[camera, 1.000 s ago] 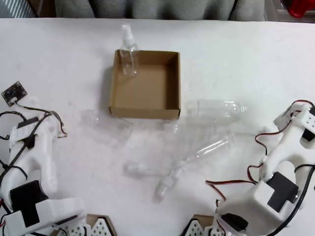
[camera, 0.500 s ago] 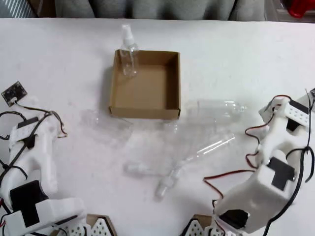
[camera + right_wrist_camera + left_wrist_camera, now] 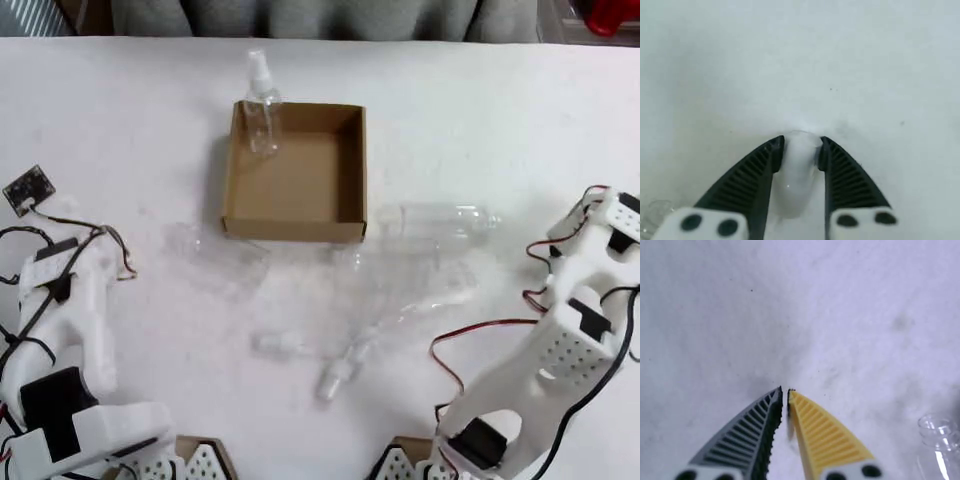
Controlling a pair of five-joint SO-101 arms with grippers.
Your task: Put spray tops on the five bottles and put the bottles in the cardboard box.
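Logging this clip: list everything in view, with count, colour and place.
cardboard box: one, brown, open, middle of the table.
bottle with spray top: one, clear, upright in the box's far left corner.
loose bottles: at least three, clear, lying on the table in front of and to the right of the box; exact count hard to tell.
white piece: one, between the right hand's fingers; possibly a spray top.
circuit board: one, dark, left side of the table.
red thing: one, beyond the far right corner.
table: one, white.
left hand: grey and yellow fingers, shut, empty.
right hand: black fingers, shut on the white piece.
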